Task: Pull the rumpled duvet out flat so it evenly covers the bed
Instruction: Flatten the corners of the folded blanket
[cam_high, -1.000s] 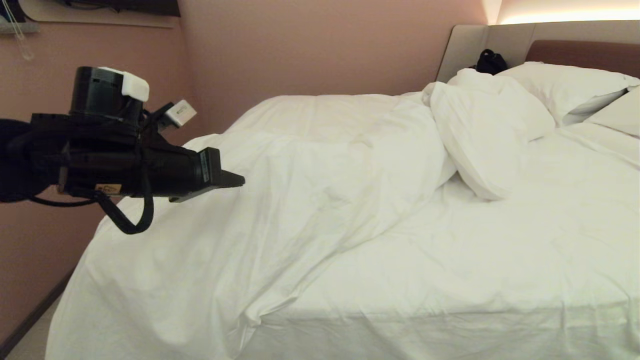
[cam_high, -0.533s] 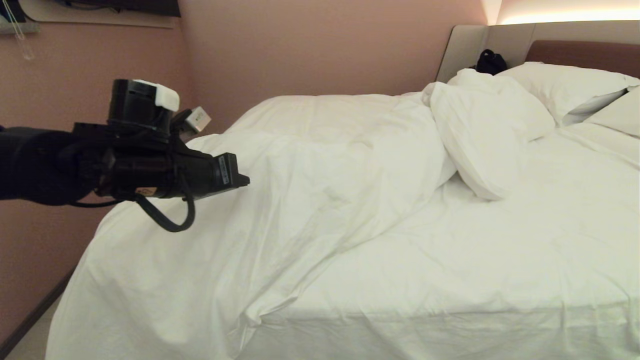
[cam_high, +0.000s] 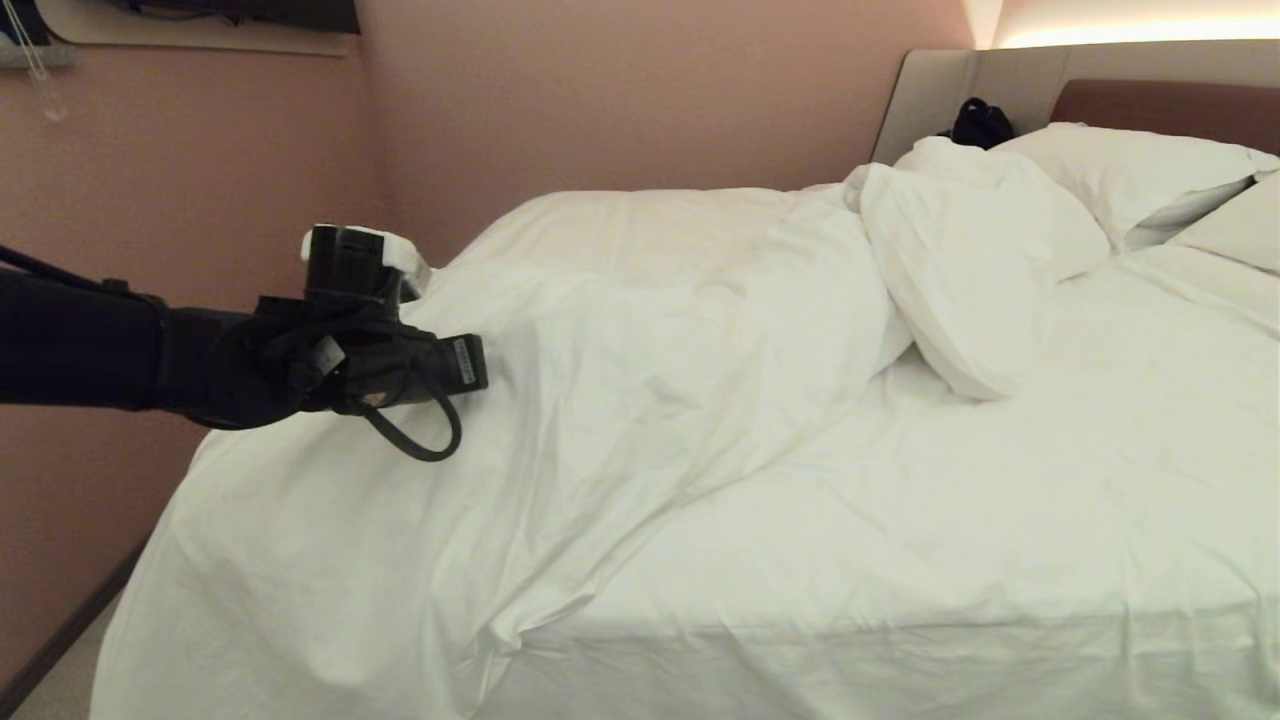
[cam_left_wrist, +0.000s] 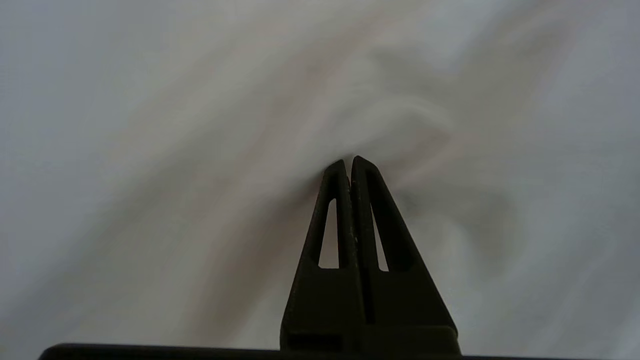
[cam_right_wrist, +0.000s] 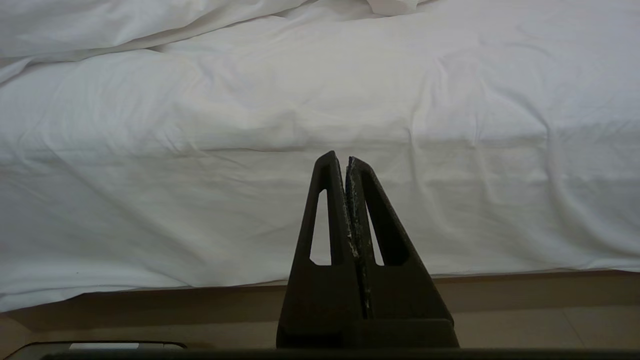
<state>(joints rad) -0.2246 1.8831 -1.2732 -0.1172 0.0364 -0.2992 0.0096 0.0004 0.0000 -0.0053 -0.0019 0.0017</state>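
Observation:
The white duvet (cam_high: 640, 350) lies rumpled over the left half of the bed (cam_high: 1000, 520), bunched along a diagonal ridge, with one corner folded up near the pillows. My left arm (cam_high: 100, 350) reaches in from the left above the duvet's left part. In the left wrist view the left gripper (cam_left_wrist: 349, 161) is shut, its tips against the duvet cloth (cam_left_wrist: 200, 125), where creases run together. Nothing shows between the jaws. The right gripper (cam_right_wrist: 344, 156) is shut and empty, held low and facing the bed's near side, outside the head view.
Two white pillows (cam_high: 1130, 175) lean at the padded headboard (cam_high: 1160, 100), with a small black object (cam_high: 982, 122) behind them. A pink wall (cam_high: 150, 150) runs close along the bed's left side. Beige floor (cam_right_wrist: 550, 320) shows below the hanging sheet.
My left arm has reached further over the bed and sunk toward the duvet, the gripper tipping downward. Its fingers no longer show in the head view. The duvet has not visibly shifted.

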